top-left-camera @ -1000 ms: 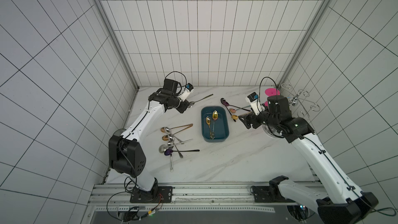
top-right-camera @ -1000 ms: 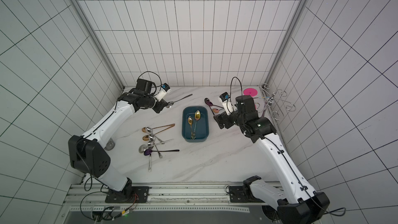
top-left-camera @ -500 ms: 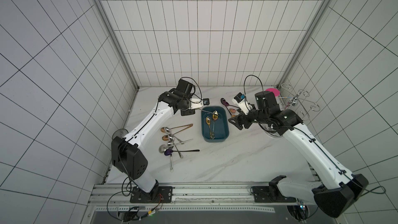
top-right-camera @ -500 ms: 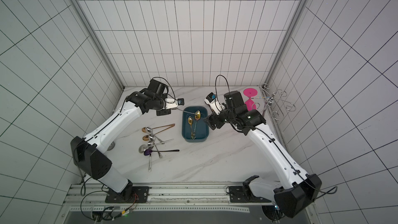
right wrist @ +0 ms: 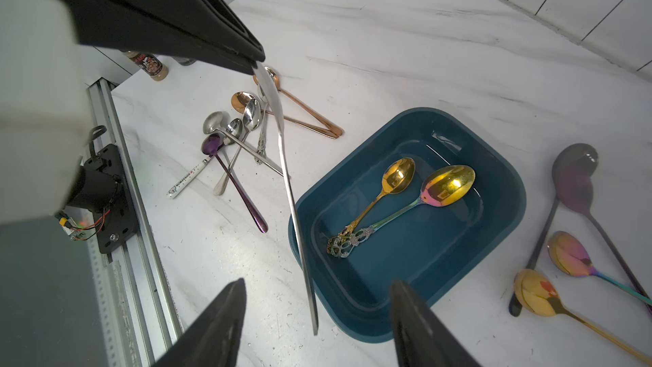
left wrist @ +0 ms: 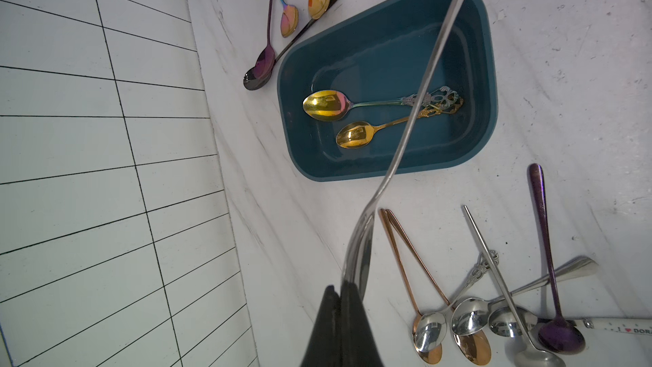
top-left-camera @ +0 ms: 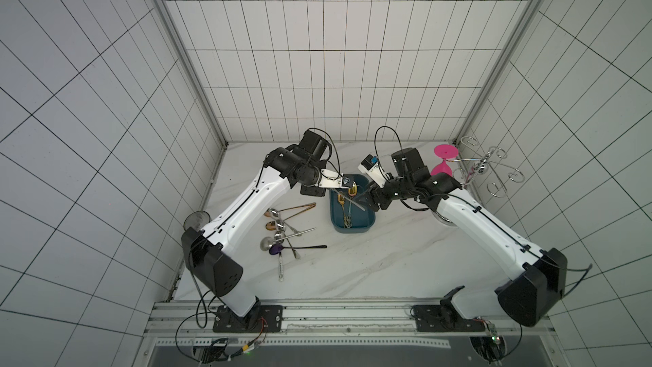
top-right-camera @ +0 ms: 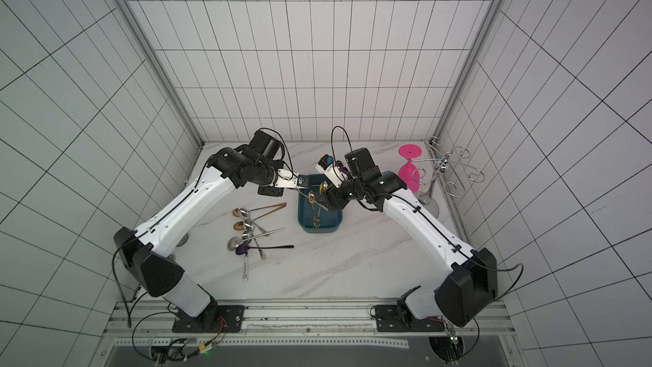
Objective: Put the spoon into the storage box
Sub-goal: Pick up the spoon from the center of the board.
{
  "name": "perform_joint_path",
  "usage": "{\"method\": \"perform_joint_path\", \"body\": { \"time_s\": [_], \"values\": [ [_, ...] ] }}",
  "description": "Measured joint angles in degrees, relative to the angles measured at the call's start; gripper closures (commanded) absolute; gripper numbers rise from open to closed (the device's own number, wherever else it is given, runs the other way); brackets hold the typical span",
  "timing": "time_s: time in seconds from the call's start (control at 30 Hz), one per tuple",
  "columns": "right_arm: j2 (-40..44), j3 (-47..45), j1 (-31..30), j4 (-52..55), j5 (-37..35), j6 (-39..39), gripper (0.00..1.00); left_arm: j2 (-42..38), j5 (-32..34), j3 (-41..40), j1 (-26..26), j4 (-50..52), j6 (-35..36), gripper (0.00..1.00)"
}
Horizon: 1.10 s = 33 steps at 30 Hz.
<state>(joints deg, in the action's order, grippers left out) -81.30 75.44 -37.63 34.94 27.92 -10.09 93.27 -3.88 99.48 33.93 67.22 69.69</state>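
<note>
The shallow, dark teal plastic storage box (right wrist: 501, 213) sits mid-table between the two arms, with two ornate gold-bowled spoons (right wrist: 398, 174) lying inside. Above it hangs the long, plain silver steel spoon (right wrist: 293, 206), its axis running from the left gripper (left wrist: 340, 291), clamped tight on the bowl end, across toward the right gripper (right wrist: 317, 282). That one's jaws stand partly open astride the handle tip, not touching it.
</note>
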Motion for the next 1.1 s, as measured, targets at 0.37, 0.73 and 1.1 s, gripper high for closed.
{"method": "perform_joint_path", "body": {
  "time_s": [0.37,0.73,1.1],
  "values": [
    [-4.4,0.0,-2.9,-4.5,1.3,1.7,0.54,0.0,-0.7,0.8,0.3,1.4,0.0,1.00],
    [-6.5,0.0,-3.3,-6.5,2.1,2.2,0.94,0.0,-1.3,2.0,0.3,1.6,-0.5,1.00],
    [-6.4,-1.3,-4.0,-8.0,3.3,1.4,1.00,-0.1,-1.0,2.0,0.0,1.4,-1.4,0.77]
  ]
}}
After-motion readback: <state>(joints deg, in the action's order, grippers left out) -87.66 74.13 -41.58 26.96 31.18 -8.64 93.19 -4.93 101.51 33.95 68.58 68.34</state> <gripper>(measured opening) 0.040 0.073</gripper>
